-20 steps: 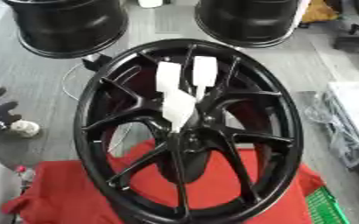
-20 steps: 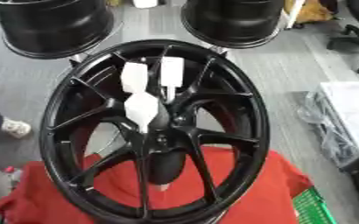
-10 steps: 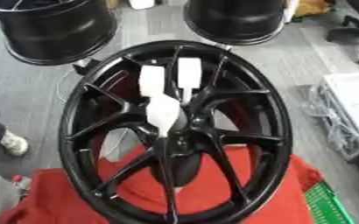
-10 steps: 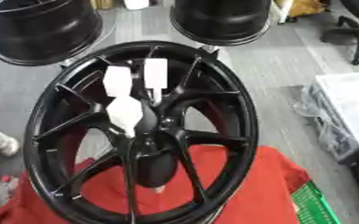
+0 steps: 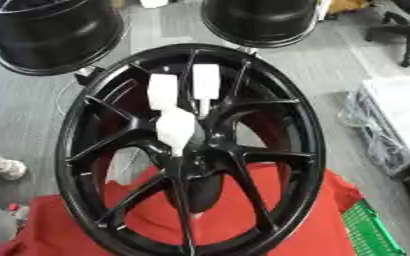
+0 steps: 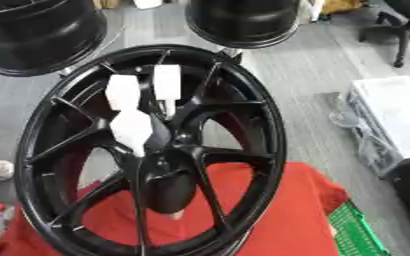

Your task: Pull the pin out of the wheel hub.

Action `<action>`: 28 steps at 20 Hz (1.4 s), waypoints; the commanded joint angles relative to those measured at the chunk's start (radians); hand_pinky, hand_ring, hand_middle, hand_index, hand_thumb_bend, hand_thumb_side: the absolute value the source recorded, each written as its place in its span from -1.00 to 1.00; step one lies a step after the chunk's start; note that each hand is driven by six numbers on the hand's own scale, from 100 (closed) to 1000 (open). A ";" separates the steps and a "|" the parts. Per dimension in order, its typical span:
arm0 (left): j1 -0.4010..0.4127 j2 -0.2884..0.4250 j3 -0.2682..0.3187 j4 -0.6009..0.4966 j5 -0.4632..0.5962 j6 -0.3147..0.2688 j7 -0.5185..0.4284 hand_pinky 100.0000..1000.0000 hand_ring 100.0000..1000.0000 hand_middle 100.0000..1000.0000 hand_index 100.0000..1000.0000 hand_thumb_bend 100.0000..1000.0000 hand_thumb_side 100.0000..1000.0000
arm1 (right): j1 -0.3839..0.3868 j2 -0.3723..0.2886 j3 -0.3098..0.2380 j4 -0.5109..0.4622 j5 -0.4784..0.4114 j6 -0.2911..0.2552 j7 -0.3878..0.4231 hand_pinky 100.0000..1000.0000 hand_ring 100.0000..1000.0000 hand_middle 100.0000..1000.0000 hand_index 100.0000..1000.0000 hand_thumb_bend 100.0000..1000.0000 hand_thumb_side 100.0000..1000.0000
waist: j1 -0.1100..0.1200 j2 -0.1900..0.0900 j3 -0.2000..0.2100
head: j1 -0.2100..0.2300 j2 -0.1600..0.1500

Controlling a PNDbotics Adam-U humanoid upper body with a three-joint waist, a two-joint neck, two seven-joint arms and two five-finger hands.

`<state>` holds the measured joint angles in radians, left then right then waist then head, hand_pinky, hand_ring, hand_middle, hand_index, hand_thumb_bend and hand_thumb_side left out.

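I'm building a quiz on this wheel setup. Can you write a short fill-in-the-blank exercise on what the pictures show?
1. The black wheel hub rests on a cloth coloured ____.
2. The blocks near the hub's centre are coloured ____.
3. Beyond the hub stand ____ more black rims.
4. The crate at the lower right is coloured ____.

Missing words: red; white; two; green.

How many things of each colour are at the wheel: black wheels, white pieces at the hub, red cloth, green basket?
Black wheels: 3
White pieces: 3
Red cloth: 1
Green basket: 1
Total: 8
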<state>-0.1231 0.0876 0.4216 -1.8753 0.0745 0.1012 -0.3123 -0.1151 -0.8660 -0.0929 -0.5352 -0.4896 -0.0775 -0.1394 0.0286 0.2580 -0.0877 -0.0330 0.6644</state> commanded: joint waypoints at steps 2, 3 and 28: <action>-0.006 0.010 -0.004 -0.018 0.008 -0.004 -0.005 0.56 0.65 0.83 0.91 -0.47 0.87 | -0.020 -0.016 0.026 -0.006 0.047 0.023 0.025 -0.11 -0.07 0.69 0.81 -1.00 1.00 | -0.001 -0.009 0.005 | -0.012 -0.014; -0.006 0.010 -0.004 -0.018 0.009 -0.004 -0.004 0.56 0.65 0.83 0.91 -0.47 0.87 | -0.025 -0.010 0.027 -0.011 0.064 0.024 0.023 -0.11 -0.06 0.68 0.80 -1.00 1.00 | -0.001 -0.010 0.005 | -0.010 -0.014; -0.016 -0.003 0.001 -0.022 0.013 -0.001 -0.016 0.54 0.64 0.81 0.90 -0.46 0.87 | -0.174 0.376 -0.248 -0.613 0.083 -0.334 0.092 -0.03 0.05 0.48 0.68 -1.00 0.10 | 0.007 -0.002 -0.006 | 0.059 -0.030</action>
<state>-0.1318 0.0778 0.4168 -1.8751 0.0797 0.1009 -0.3258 -0.2849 -0.4773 -0.3272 -1.1019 -0.3852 -0.3906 -0.0589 0.0405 0.2668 -0.0923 0.0245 0.6474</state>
